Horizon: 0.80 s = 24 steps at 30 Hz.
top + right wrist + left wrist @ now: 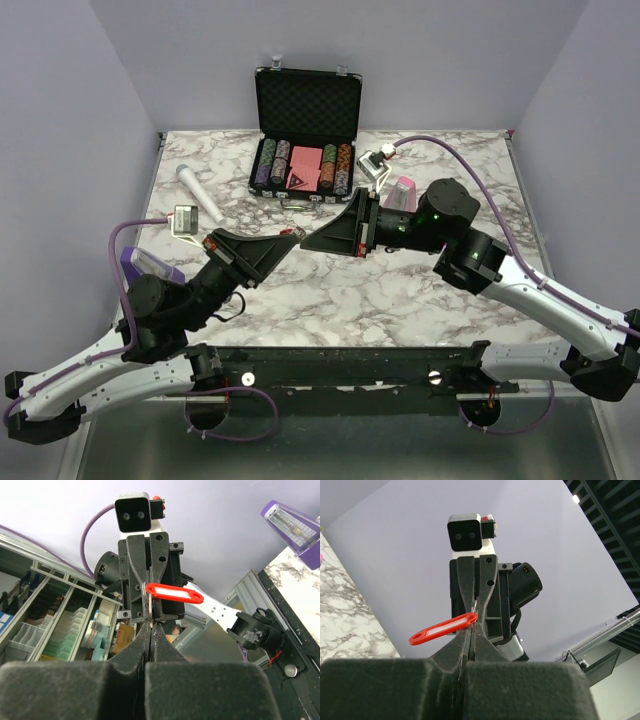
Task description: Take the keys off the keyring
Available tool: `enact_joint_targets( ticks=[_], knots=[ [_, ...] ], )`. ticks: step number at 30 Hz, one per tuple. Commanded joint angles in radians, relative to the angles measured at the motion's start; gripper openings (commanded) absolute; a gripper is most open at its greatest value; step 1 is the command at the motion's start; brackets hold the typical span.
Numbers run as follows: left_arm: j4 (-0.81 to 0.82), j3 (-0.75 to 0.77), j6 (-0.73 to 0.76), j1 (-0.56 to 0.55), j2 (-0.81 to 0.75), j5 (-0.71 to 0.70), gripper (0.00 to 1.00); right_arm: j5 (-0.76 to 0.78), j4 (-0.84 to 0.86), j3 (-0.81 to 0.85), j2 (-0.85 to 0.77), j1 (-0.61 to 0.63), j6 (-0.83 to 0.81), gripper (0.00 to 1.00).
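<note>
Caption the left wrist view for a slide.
Left pincer holds the red keyring; right pincer pinches the silver keys.

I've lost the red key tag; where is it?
Top view, mid-table: the red key tag is held aloft where both arms' jaws meet, in front of the open chip case.

I see the thin red keyring (442,630) up in the air, lying almost flat. The tiny silver keys sit at one end.
</note>
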Motion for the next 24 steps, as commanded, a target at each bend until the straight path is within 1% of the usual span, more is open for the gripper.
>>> enact_joint_targets(
  ticks=[1,2,3,5,6,7,8,10,12,14,17,19,22,24],
  knots=[
    [-0.009,-0.007,0.012,0.001,0.004,0.003,0.0,-0.009,0.004,0.013,-0.012,0.004,-0.022,0.01],
    [-0.038,0.005,0.019,0.003,0.003,0.009,0.05,-0.006,-0.007,0.013,-0.016,0.004,-0.027,0.01],
    [-0.063,0.016,0.025,0.001,-0.001,0.012,0.15,0.0,-0.007,0.014,-0.021,0.004,-0.033,0.01],
    [-0.131,0.039,0.044,0.001,-0.011,0.028,0.43,0.009,-0.075,0.026,-0.03,0.004,-0.053,0.01],
    [-0.185,0.053,0.053,0.003,-0.022,0.029,0.51,0.014,-0.103,0.034,-0.032,0.005,-0.062,0.01],
    [-0.231,0.071,0.062,0.003,-0.033,0.031,0.58,0.017,-0.135,0.045,-0.033,0.004,-0.075,0.01],
    [-0.288,0.088,0.08,0.003,-0.04,0.034,0.61,0.02,-0.164,0.056,-0.036,0.004,-0.085,0.01],
    [-0.406,0.134,0.131,0.003,-0.05,0.069,0.65,0.026,-0.233,0.082,-0.035,0.005,-0.105,0.01],
    [-0.571,0.206,0.185,0.001,-0.048,0.088,0.66,0.026,-0.296,0.105,-0.036,0.004,-0.121,0.01],
    [-0.7,0.243,0.218,0.001,-0.065,0.094,0.66,0.022,-0.35,0.123,-0.032,0.004,-0.127,0.01],
    [-0.803,0.283,0.274,0.001,-0.103,0.086,0.65,0.028,-0.454,0.163,-0.012,0.004,-0.131,0.01],
    [-0.859,0.324,0.327,0.003,-0.105,0.095,0.65,0.051,-0.571,0.203,0.011,0.004,-0.135,0.01],
    [-0.958,0.404,0.39,0.001,-0.056,0.097,0.64,0.121,-0.764,0.263,0.071,0.002,-0.128,0.01],
    [-1.027,0.444,0.403,0.001,0.001,0.088,0.65,0.143,-0.844,0.26,0.1,0.002,-0.127,0.01]
  ],
)
